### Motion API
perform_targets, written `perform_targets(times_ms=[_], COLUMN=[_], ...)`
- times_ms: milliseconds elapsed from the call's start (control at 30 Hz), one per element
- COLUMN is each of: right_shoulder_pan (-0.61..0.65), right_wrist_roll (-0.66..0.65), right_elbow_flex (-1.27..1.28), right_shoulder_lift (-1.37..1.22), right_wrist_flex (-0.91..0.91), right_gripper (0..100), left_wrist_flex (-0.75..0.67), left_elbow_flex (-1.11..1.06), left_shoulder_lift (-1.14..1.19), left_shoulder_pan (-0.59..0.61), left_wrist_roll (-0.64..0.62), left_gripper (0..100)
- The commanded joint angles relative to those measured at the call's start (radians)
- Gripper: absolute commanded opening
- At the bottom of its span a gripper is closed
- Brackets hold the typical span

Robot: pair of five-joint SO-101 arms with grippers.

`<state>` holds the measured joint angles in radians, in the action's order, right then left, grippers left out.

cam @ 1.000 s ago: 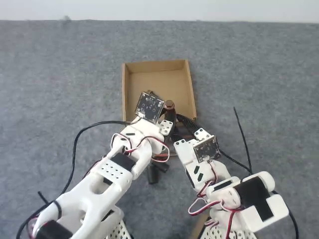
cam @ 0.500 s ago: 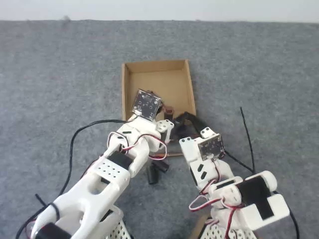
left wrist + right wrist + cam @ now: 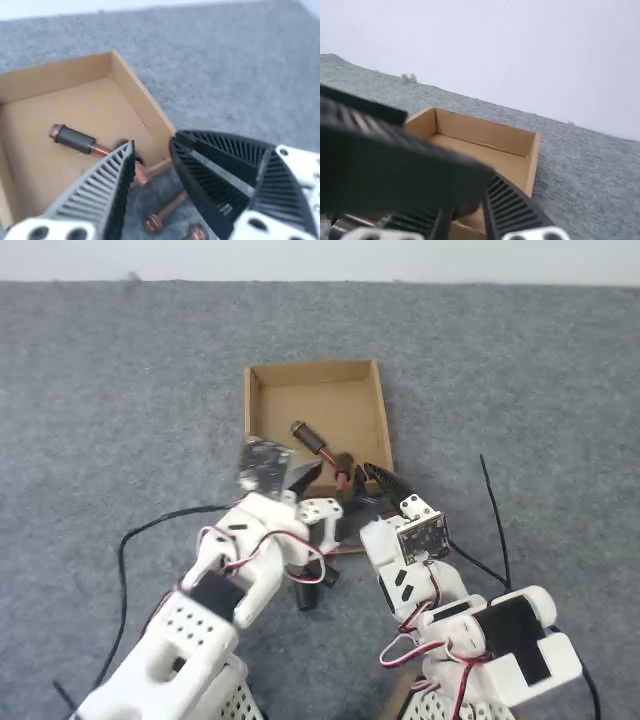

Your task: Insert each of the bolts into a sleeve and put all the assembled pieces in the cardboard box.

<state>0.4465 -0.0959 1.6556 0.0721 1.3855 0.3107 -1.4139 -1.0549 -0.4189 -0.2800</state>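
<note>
The cardboard box (image 3: 262, 390) lies open in the middle of the carpet. One bolt in a dark sleeve (image 3: 312, 438) lies flat inside it, also clear in the left wrist view (image 3: 75, 139). A second assembled piece (image 3: 343, 468) rests by the box's near wall, its copper end (image 3: 140, 175) half hidden by a finger. My left gripper (image 3: 152, 150) is open and holds nothing, just above the box's near edge (image 3: 300, 480). Two loose bolts (image 3: 165, 212) lie on the carpet outside that wall. My right gripper (image 3: 385, 480) hovers at the box's near right corner.
Two dark sleeves (image 3: 305, 590) lie on the carpet beneath the left arm. Black cables (image 3: 490, 530) trail beside both arm bases. Grey carpet (image 3: 520, 370) stretches open to the left, right and far side of the box (image 3: 485, 135).
My left gripper held an assembled piece upright over the box; it has let go, the piece now lies inside, and the gripper has drawn back towards the near side. The right gripper barely shifted.
</note>
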Motion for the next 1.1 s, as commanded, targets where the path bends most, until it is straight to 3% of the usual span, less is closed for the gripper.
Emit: perform_targets(times_ms=[0,267,600,867,967,1067], right_shoulder_pan=[-0.004,-0.005,-0.038,-0.042,-0.042,-0.042], right_wrist_roll=[0.011,0.011,0.011,0.011,0.011,0.011], right_elbow_flex=[0.018,0.018,0.018,0.018,0.018,0.018], right_shoulder_lift=[0.024,0.024,0.025,0.025,0.025,0.027], right_wrist_flex=[0.024,0.024,0.030,0.031,0.031,0.031], right_gripper=[0.6,0.6,0.6,0.6,0.6,0.6], left_wrist_flex=[0.011,0.026,0.181,0.192,0.192,0.192], left_elbow_flex=[-0.024,-0.042,0.133,0.147,0.147,0.147], left_shoulder_lift=[-0.163,-0.249,0.074,0.256,0.285,0.307], left_shoulder_pan=[0.032,0.149,0.262,0.367,0.414,0.442], left_wrist_roll=[-0.023,-0.021,-0.020,-0.020,-0.018,-0.011], left_gripper=[37,37,37,37,30,16])
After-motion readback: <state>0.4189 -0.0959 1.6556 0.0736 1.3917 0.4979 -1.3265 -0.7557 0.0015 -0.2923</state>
